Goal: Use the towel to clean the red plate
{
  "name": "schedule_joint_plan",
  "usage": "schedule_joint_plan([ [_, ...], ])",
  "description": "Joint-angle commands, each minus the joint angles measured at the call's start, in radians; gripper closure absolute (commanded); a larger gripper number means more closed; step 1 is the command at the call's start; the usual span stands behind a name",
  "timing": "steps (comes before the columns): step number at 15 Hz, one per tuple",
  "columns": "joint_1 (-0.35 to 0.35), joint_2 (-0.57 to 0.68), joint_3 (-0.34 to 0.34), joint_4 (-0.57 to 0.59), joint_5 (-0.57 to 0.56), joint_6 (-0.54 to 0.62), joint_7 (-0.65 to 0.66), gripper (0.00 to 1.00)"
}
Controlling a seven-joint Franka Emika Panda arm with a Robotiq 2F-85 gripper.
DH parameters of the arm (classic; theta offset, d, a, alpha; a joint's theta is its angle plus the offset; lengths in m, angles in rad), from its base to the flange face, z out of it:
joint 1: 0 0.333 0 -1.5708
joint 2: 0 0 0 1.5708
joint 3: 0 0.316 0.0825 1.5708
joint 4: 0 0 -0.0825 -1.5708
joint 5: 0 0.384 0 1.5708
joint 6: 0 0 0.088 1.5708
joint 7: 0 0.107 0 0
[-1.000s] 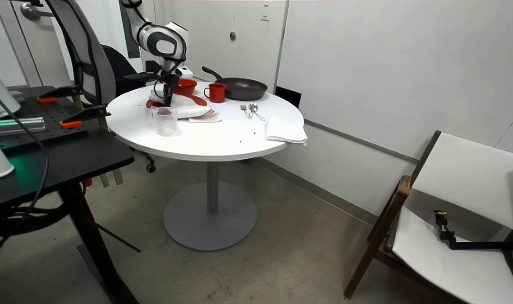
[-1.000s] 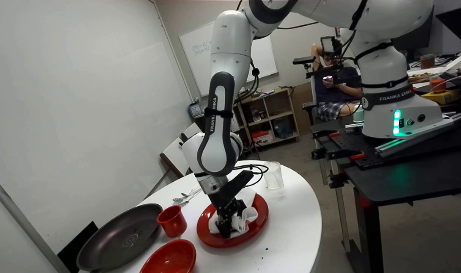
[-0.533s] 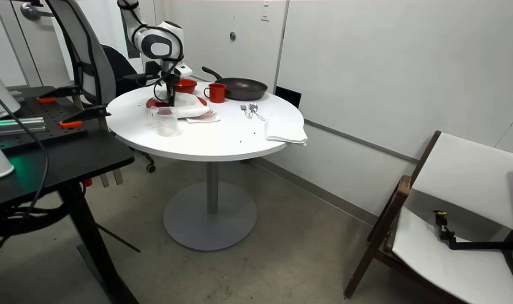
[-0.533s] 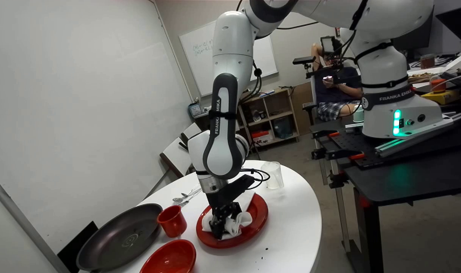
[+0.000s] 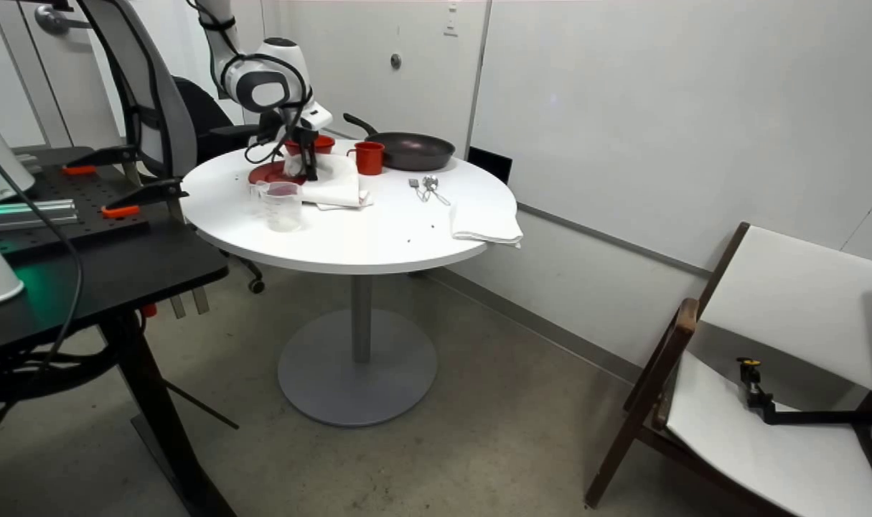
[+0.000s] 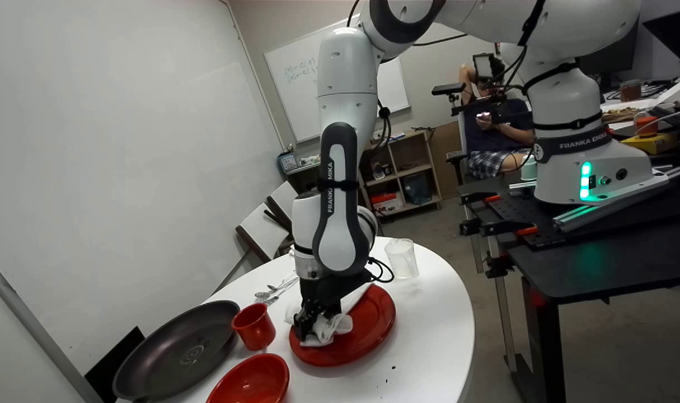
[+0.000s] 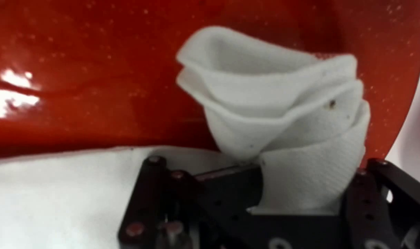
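Note:
The red plate (image 5: 265, 173) lies on the round white table and shows in both exterior views (image 6: 370, 330). In the wrist view, small specks dot its glossy surface (image 7: 92, 69). My gripper (image 6: 313, 329) is low over the plate's edge on the mug side. It is shut on a white towel (image 6: 336, 324), bunched between the dark fingers (image 7: 227, 193); the fingertips are partly hidden by cloth. In the wrist view the towel (image 7: 299, 173) rises in folds over the plate, with a dark speck on it. Its loose part (image 5: 337, 188) drapes over the plate's rim onto the table.
A red mug (image 6: 254, 326), a red bowl (image 6: 250, 380) and a black pan (image 6: 177, 352) stand close by the plate. A clear cup (image 5: 283, 208) stands beside it. Metal utensils (image 5: 430, 188) and a folded white cloth (image 5: 486, 222) lie on the table.
My gripper has moved with the towel across the plate toward the mug side, and it has turned somewhat. More of the plate's surface shows now. The plate has stayed in place.

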Motion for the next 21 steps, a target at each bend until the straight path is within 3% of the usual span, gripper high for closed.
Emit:
schedule_joint_plan([
  [1,0.103,0.023,-0.11,-0.001,0.055,0.069,0.041,0.98],
  [6,0.259,0.052,-0.305,-0.008,0.089,0.006,0.103,0.98],
  [10,0.308,0.042,-0.371,-0.02,0.043,-0.139,0.152,1.0],
  [21,0.155,-0.073,-0.256,0.02,-0.224,-0.686,0.109,1.0],
])
